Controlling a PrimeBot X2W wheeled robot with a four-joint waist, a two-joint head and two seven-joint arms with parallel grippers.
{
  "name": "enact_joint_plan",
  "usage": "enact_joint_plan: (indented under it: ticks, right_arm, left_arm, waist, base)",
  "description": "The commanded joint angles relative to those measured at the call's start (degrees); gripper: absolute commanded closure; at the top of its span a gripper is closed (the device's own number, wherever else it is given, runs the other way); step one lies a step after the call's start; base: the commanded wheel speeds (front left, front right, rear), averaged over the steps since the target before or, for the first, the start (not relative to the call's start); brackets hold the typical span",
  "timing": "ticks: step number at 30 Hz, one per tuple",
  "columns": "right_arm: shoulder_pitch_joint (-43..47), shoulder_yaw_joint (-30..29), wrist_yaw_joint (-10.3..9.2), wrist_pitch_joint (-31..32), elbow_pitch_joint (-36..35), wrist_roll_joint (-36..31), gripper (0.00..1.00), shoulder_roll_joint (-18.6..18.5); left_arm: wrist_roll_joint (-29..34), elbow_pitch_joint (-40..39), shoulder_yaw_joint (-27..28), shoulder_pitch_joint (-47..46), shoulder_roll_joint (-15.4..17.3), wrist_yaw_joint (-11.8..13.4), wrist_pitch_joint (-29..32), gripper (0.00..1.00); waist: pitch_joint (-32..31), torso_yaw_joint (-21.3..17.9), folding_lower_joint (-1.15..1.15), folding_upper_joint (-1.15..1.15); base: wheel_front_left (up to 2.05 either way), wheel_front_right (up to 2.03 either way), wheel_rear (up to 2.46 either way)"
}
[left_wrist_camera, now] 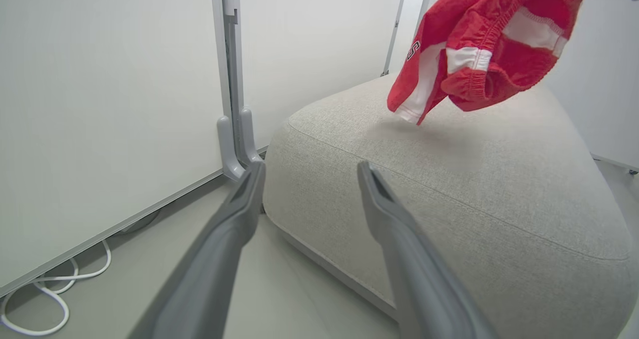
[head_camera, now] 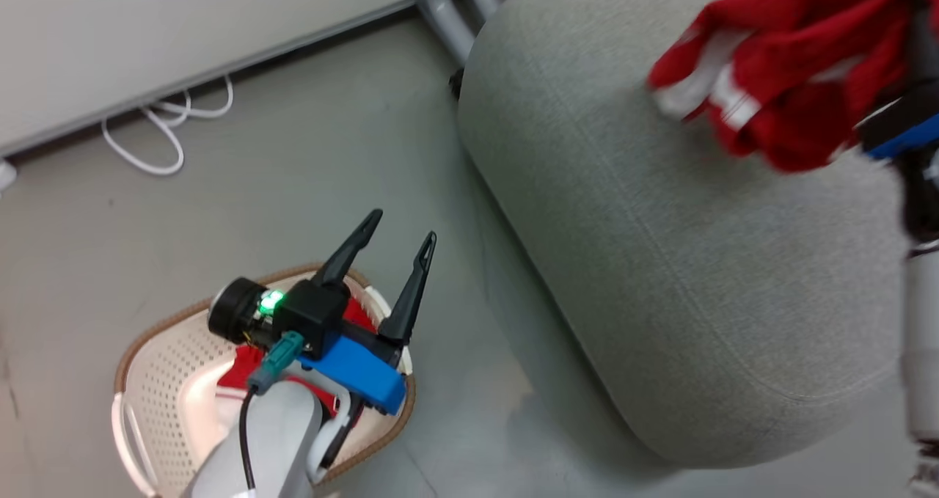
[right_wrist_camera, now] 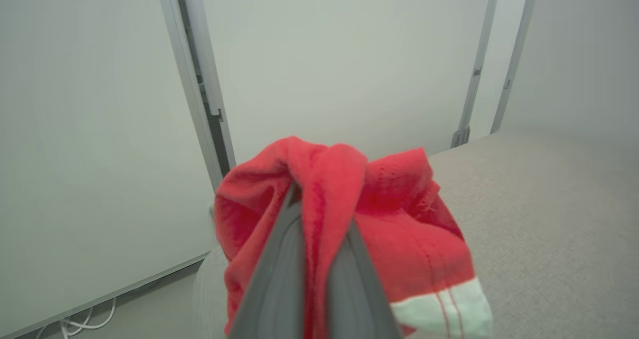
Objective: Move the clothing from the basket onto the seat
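Grey fingers [right_wrist_camera: 279, 284] of the right jaws are clenched tight on a red garment [right_wrist_camera: 399, 239] with white stripes. The cloth bunches up around them and flops down on both sides. It hangs over the top of the big grey seat [head_camera: 660, 263] and seems not to touch it yet.

This garment looks soft, light and floppy. It cannot break, and it will fall in a heap when it is let go. It has a thick stretchy edge with gathers, and that edge looks like a good place to pinch, because a thin flat bit could slip out.

A second red garment [head_camera: 238, 373] lies at the bottom of the basket [head_camera: 154, 381], partly hidden under the left arm. It looks just as soft. I think the best place to take it is a fold that sticks up in the middle, so the fingers get a fat bunch of cloth. The basket wall is full of little holes, so the fingertips should stay away from it.

The left jaws are spread wide and hold nothing. They hang over the far rim of the basket and point toward the seat.

The basket stands on the floor [head_camera: 330, 131], just beside the seat. A white cable [head_camera: 147, 146] lies on the floor by the wall [head_camera: 183, 21], well apart from the basket.
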Motion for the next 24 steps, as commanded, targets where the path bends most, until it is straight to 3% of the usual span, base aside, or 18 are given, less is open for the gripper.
enact_joint_plan:
  ticks: [1,7,12,24]
  right_arm:
    - [-1.2,-0.3,0.03,0.0,0.2,-0.7,1.00,-0.4]
    - [-6.2,-9.5,0.03,-1.2,2.7,-2.2,1.00,-7.1]
    - [-7.4,-15.6,0.02,-3.5,5.3,-2.8,1.00,-10.2]
    - [-3.8,-18.7,0.02,-8.5,16.3,-3.9,1.00,-10.6]
  left_arm:
    - [0.2,-0.3,0.0,-1.0,0.6,-0.1,-0.3,0.00]
    - [0.7,-2.5,-0.6,-5.1,2.3,-0.1,-0.3,0.00]
    - [1.3,-4.9,0.1,-7.3,3.2,-0.1,-0.3,0.00]
    - [1.1,-6.1,-1.2,-6.9,2.5,-0.1,-0.3,0.00]
  waist:
    - [3.9,2.9,-0.01,0.00]
    - [10.3,6.6,-0.01,0.00]
    - [15.2,8.8,-0.01,0.00]
    - [18.3,11.6,-0.01,0.00]
  base:
    - [0.00,0.00,0.00]
    - [0.00,0.00,0.00]
    - [0.00,0.00,0.00]
    - [0.00,0.00,0.00]
